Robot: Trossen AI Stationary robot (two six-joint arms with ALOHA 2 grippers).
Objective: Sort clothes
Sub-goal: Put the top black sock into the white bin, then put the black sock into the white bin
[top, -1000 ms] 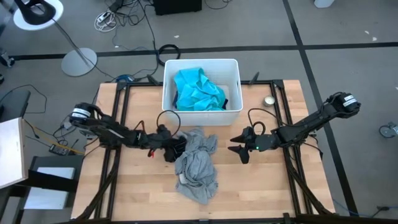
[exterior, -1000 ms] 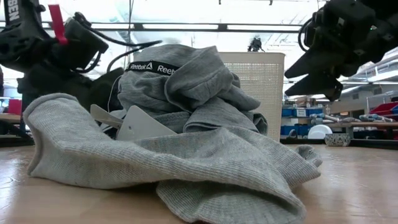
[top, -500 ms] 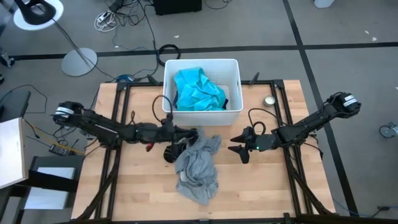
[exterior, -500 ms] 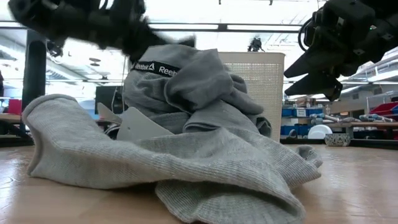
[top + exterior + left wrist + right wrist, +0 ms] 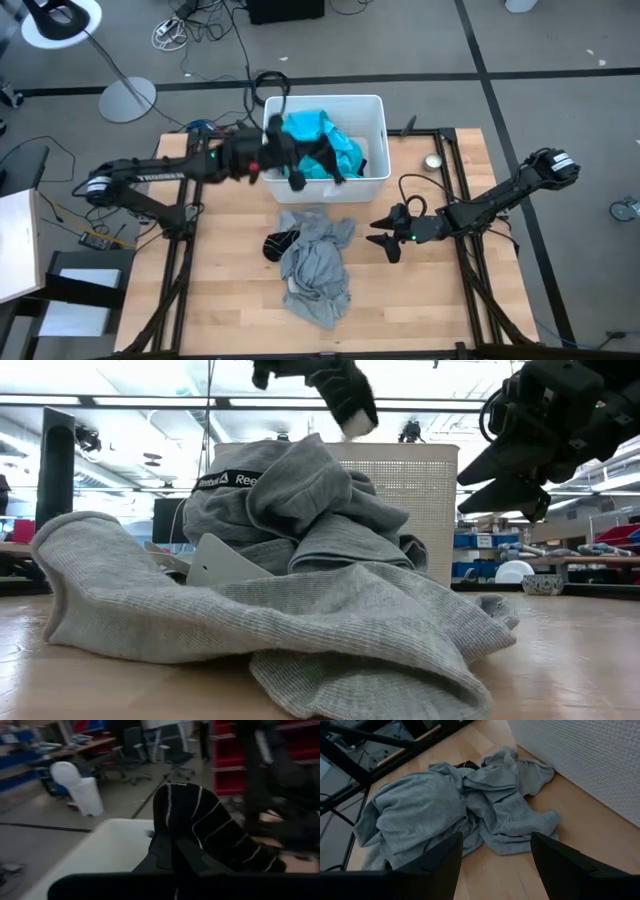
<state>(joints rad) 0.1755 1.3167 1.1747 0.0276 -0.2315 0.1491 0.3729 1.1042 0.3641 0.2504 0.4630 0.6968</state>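
Observation:
My left gripper (image 5: pixel 298 168) is shut on a black sock with thin white stripes (image 5: pixel 200 827), high above the near left part of the white bin (image 5: pixel 375 180). In the low view the sock (image 5: pixel 345 400) hangs above the pile. A turquoise garment (image 5: pixel 320 145) lies in the bin. A grey shirt (image 5: pixel 315 265) lies crumpled on the table before the bin, with another black sock (image 5: pixel 274 244) against its left edge. My right gripper (image 5: pixel 383 241) is open, level, just right of the shirt (image 5: pixel 445 810). My left gripper holds the black striped sock lifted clear of table and bin. The sock bunches up in front of the fingers (image 5: pixel 167 855) and hides the place of contact. Its free end (image 5: pixel 355 425) hangs below the gripper.
A small round object (image 5: pixel 433 161) sits on the table right of the bin. Black frame rails (image 5: pixel 452 190) run along the table's sides. The bin's perforated wall (image 5: pixel 580 765) stands close behind the shirt.
My left gripper has risen from the grey shirt's left side and gone toward the table's far edge, over the bin, carrying the black striped sock lifted clear. The shirt's top fold has shifted a little. My right arm has kept still.

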